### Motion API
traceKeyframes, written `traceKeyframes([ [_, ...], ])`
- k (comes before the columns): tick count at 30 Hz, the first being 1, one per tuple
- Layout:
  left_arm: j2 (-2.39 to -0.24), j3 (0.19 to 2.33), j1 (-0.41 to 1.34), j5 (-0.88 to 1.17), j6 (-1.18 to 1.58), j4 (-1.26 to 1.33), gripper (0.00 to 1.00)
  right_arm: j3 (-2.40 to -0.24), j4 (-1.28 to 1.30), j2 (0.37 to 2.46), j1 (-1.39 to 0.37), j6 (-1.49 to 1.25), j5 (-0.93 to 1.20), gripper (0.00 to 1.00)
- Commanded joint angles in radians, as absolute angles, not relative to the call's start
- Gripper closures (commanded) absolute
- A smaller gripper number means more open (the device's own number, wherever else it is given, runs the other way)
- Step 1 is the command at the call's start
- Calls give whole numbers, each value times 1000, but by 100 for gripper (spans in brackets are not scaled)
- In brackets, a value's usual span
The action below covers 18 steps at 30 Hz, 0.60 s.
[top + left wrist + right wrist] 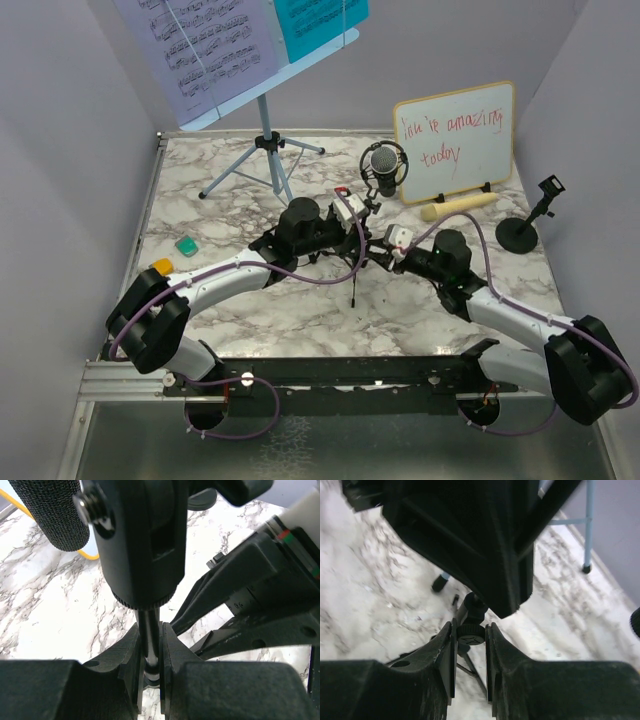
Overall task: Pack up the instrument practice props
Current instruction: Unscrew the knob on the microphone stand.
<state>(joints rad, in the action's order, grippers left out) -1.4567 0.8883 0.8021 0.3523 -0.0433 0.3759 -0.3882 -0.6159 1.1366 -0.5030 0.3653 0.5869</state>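
Observation:
The black studio microphone stands mid-table on its small tripod. My left gripper is shut on the thin pole under the mic body, and the mesh head shows at upper left. My right gripper is shut on the tripod's round black knob. The light-blue music rack stands at the back left and holds the printed music sheet and the cyan sheet. The cream handheld microphone lies at the right. Its black round-base pole stands beside it.
A wood-framed whiteboard with red writing leans at the back right, behind the cream microphone. A green block and an orange block lie at the left. The rack's blue legs stand close behind the tripod. Grey walls enclose the table.

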Motion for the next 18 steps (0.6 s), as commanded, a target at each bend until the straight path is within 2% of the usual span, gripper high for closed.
traceKeyframes([
  [1,-1458,913,808,384,-34,367,100,-429,-457,1111,-562,792,442,100],
  [7,-1462,915,808,383,-26,367,100,-429,-435,1099,-688,1063,171,100],
  [11,-1473,920,808,387,-17,367,100,-356,-632,1166,-792,1326,-95,100],
  [14,-1482,919,808,383,-16,368,100,-308,-818,1207,-818,1434,-140,100],
  [18,-1492,926,808,388,-11,368,100,-315,-820,1206,-821,1386,-104,94],
])
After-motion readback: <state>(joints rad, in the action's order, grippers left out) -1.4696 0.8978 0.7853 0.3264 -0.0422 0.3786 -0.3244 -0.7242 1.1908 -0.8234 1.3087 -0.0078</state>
